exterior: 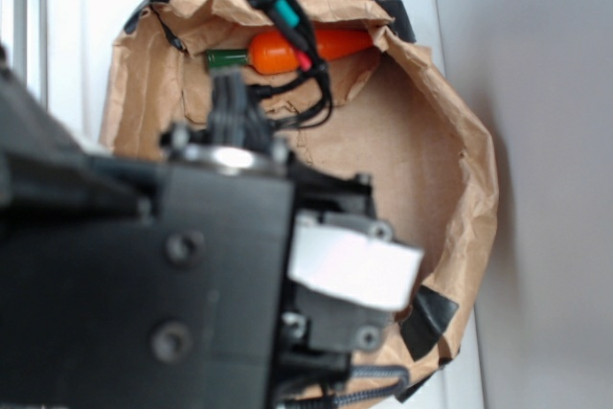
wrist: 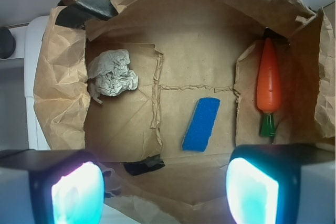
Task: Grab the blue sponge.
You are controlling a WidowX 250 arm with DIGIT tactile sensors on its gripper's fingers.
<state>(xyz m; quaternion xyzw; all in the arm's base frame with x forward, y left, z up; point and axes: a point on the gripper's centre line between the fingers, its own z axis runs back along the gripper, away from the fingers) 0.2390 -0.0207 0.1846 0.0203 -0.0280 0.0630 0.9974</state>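
The blue sponge (wrist: pixel 201 124) lies flat on the floor of the brown paper bag (wrist: pixel 199 40), slightly tilted, right of centre in the wrist view. My gripper (wrist: pixel 165 190) hovers above the bag's near rim, open, with nothing between its two glowing fingers (wrist: pixel 77 195). The sponge is ahead of the jaws, closer to the right finger. In the exterior view the arm (exterior: pixel 144 275) fills the foreground and hides the sponge.
An orange toy carrot (wrist: pixel 268 80) with a green top lies along the bag's right wall in the wrist view, also seen as the carrot (exterior: pixel 306 48). A crumpled grey-white paper wad (wrist: pixel 112 73) sits at the left in the wrist view. Black tape (wrist: pixel 144 166) patches the bag's rim. The bag (exterior: pixel 450 170) stands on a white surface (exterior: pixel 86 16).
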